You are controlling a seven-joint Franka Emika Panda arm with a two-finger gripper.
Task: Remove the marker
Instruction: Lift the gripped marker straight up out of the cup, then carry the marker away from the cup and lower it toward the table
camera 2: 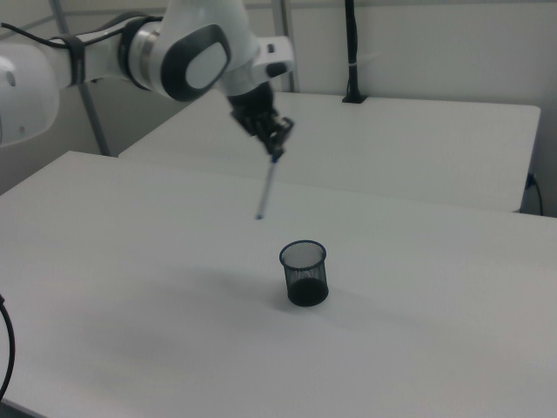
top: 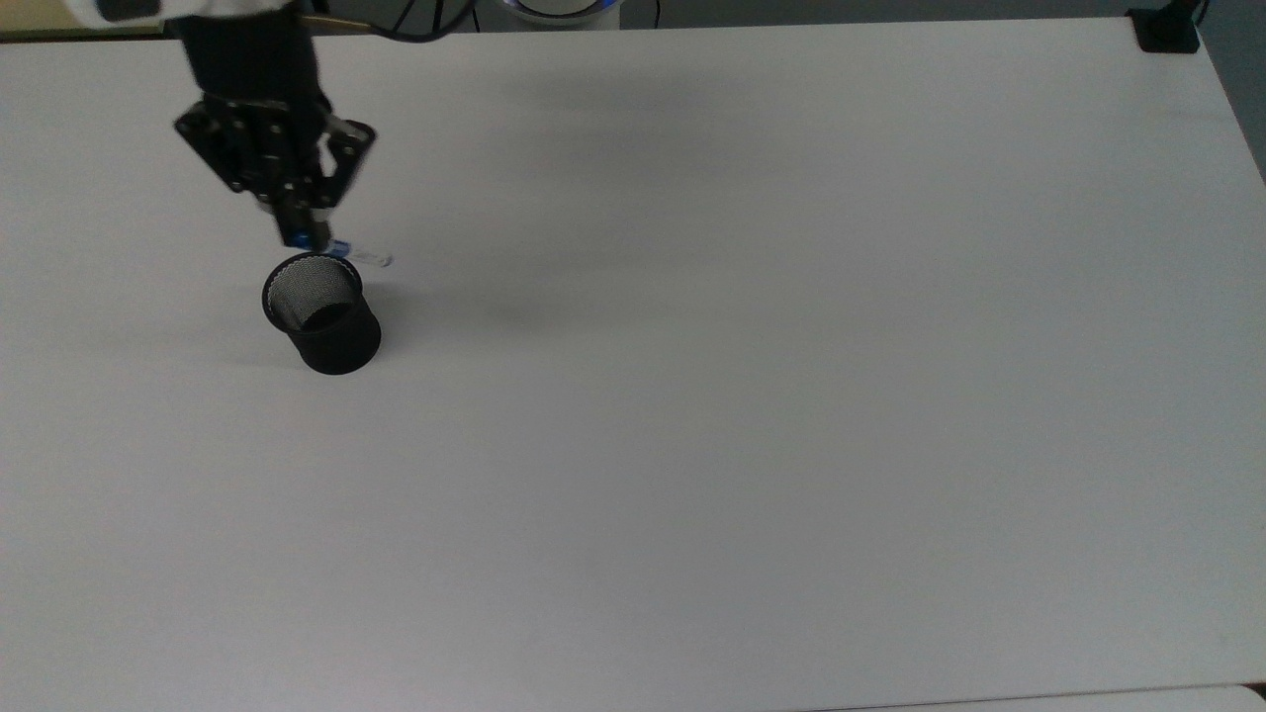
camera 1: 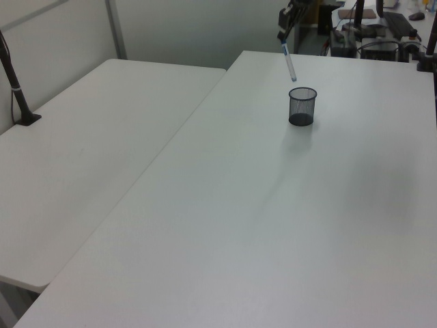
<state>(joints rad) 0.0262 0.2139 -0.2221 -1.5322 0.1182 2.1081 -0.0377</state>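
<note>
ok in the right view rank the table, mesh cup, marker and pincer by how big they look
1. table
2. mesh cup
3. marker, long but very thin
4. pincer; it sits farther back, so its place against the marker is unsure

marker [camera 1: 289, 65] held above mesh cup [camera 1: 302, 106], white table [camera 1: 273, 219]
</note>
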